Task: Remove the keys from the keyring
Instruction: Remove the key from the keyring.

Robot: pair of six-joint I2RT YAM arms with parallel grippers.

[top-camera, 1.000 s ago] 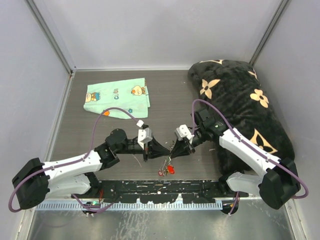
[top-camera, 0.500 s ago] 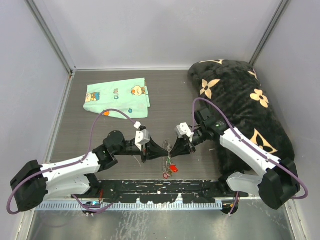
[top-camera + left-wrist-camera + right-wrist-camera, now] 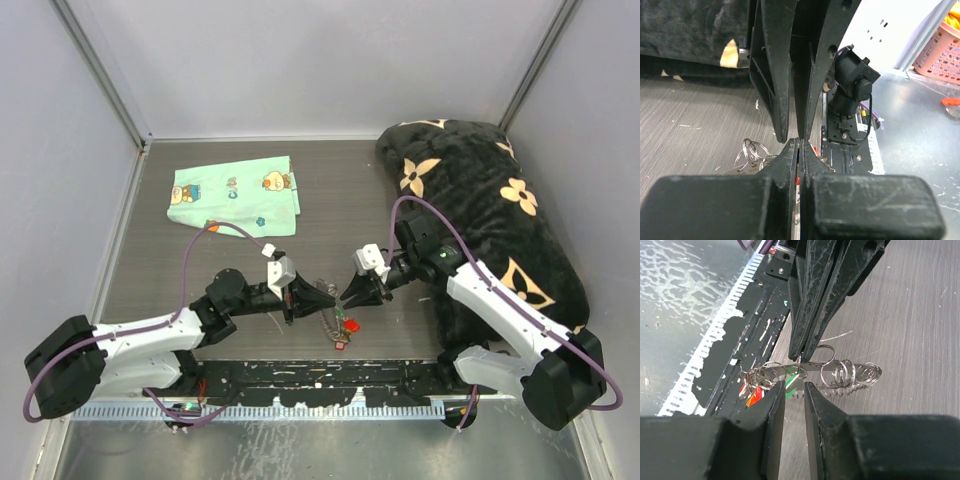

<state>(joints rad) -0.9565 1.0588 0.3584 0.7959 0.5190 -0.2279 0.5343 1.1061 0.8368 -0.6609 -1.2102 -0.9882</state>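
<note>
Right gripper (image 3: pixel 793 388) has spread, empty, and drawn back. Left gripper (image 3: pixel 799 355), pressed together, apparently pinches keyring (image 3: pixel 812 364). Keys (image 3: pixel 755 392) remain attached.

A robotics lab test cell, shown by plain pale grey panel walls (image 3: pixel 330 60) and aluminium corner posts (image 3: pixel 100 70) boxing in a dark wood-grain bench (image 3: pixel 340 190), with a white-and-black left arm (image 3: pixel 140 345) and right arm (image 3: pixel 505 305) bolted to a scuffed black rail (image 3: pixel 300 378)
</note>
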